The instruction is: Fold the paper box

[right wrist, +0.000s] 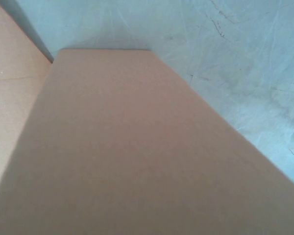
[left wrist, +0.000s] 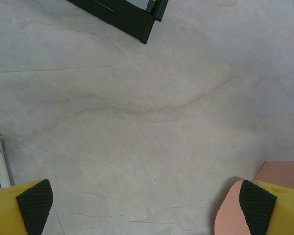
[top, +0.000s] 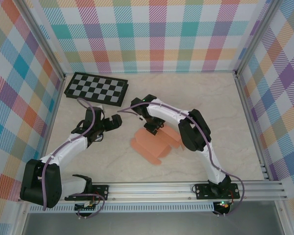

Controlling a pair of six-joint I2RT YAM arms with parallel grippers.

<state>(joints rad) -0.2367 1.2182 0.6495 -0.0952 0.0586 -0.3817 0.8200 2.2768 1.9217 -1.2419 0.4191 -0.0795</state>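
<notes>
Your left claw point(top: 111, 125) is wide open with nothing in it. In its wrist view the two yellow fingers point(left wrist: 19, 210) with black pads sit far apart over bare table point(left wrist: 137, 122). It hangs just left of the box point(top: 154, 144), and one pad overlaps a rounded flap at the box's edge.

Your right claw point(top: 152, 128) is down on the far side of the box, with the arm curling in from the right. Honestly I can't tell if it's pinching the card or just sitting on it, because from above the wrist hides the fingertips. Its own camera looks very close along one salmon panel, with another bit of card off to the left and table behind.

The box itself lies mid-table partly under the right claw. It's mostly flat, a salmon die-cut sheet with rounded tabs sticking out toward the arm bases.

The checkerboard point(top: 95, 88) sits at the far left of the table, well apart from the box. Its dark corner shows in the left wrist view too.
</notes>
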